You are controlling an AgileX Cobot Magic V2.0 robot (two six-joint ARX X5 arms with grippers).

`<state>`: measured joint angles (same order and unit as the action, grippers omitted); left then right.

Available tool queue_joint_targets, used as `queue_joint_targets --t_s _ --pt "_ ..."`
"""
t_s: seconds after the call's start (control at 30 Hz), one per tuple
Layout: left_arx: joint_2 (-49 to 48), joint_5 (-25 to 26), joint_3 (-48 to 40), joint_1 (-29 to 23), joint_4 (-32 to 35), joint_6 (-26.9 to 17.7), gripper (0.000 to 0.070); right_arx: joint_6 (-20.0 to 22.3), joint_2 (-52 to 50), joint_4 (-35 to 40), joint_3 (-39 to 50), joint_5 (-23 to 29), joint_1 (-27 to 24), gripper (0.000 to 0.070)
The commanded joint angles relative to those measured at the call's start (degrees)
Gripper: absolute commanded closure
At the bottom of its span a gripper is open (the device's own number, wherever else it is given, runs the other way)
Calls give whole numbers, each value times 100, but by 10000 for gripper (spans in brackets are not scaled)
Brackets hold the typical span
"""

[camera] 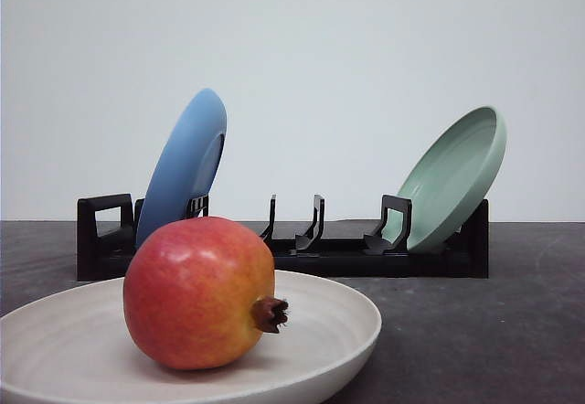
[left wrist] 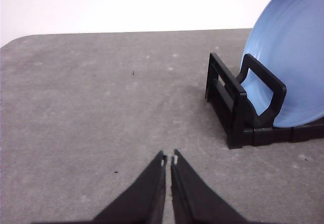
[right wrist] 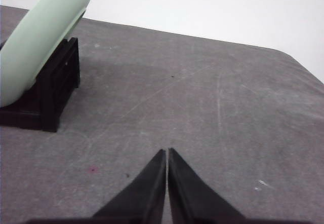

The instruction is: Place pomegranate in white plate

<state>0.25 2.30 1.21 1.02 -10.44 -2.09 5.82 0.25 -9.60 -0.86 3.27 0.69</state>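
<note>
Front view: the pomegranate (camera: 198, 292) was seen resting in the white plate (camera: 338, 317) on the desk (camera: 494, 331), before a black rack (camera: 366, 256) propping blue (camera: 186, 164) and green (camera: 454, 177) plates. Both left (left wrist: 169, 160) and right (right wrist: 166, 153) fingers were pictured closed together, holding nothing.

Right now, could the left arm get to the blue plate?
Probably yes. The left gripper is shut over bare table, with open surface between it and the blue plate standing in the black rack.
</note>
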Motion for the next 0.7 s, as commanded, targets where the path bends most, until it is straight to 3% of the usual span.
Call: queue_joint_targets --t_s 0.0,0.67 --pt "-7 27 -52 -2 -32 20 700 17 -4 -44 17 16 -7 700" --pt "-9 27 -52 -2 -30 20 700 -83 -4 56 15 -25 -7 700"
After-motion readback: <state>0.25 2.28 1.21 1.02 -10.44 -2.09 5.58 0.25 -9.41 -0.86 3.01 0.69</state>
